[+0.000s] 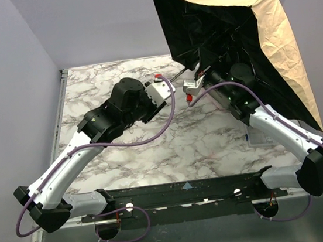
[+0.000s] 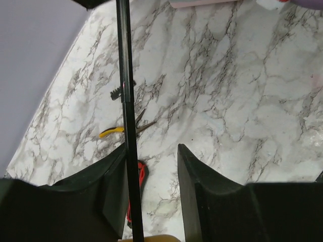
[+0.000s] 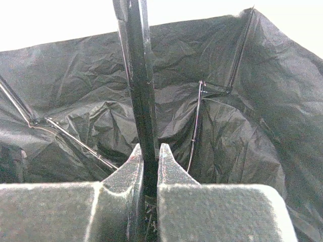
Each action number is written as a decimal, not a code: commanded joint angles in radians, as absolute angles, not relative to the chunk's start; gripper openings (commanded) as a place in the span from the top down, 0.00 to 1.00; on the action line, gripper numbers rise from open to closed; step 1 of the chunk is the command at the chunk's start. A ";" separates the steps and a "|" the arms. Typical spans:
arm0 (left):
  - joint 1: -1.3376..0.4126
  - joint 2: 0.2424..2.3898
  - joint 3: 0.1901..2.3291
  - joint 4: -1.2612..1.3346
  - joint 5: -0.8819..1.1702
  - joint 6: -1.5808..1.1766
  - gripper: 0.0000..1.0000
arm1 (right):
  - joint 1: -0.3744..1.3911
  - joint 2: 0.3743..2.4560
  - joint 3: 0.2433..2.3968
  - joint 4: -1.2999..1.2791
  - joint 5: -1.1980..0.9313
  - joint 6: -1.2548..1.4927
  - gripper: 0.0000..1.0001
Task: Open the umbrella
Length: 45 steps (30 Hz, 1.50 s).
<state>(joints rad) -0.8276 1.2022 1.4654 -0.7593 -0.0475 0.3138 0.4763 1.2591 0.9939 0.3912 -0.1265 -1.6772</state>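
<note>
The umbrella stands spread open at the back right, its peach-beige fabric (image 1: 275, 36) outside and its black lining (image 1: 209, 26) facing me. My right gripper (image 3: 149, 156) is shut on the slim black shaft (image 3: 137, 75), close under the lining (image 3: 237, 116) and its thin ribs (image 3: 197, 121). My left gripper (image 2: 151, 166) is open around the lower shaft (image 2: 126, 91), which runs along its left finger (image 2: 108, 191). The right finger stands apart from the shaft. The beige handle knob (image 2: 151, 238) shows at the bottom edge. In the top view both wrists meet near the shaft (image 1: 183, 71).
Yellow-handled pliers (image 2: 113, 131) and a red-handled tool (image 2: 142, 171) lie on the marble table (image 2: 242, 101) under the left gripper. A small black piece (image 2: 117, 94) lies beside the shaft. Purple walls close in the left and back. The canopy overhangs the table's right edge.
</note>
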 commanded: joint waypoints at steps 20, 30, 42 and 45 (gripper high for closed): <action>-0.831 1.189 1.273 -0.980 -0.060 0.287 1.00 | 0.268 1.345 1.169 0.665 -0.162 -1.726 0.99; -0.831 1.160 1.203 -0.977 -0.052 0.300 1.00 | 0.215 1.422 1.243 0.743 -0.097 -1.724 0.93; -0.832 1.109 1.144 -0.956 -0.001 0.332 1.00 | 0.189 1.452 1.265 0.789 -0.060 -1.707 0.83; -0.831 1.108 1.140 -0.957 -0.001 0.325 1.00 | 0.181 1.457 1.269 0.791 -0.055 -1.703 0.82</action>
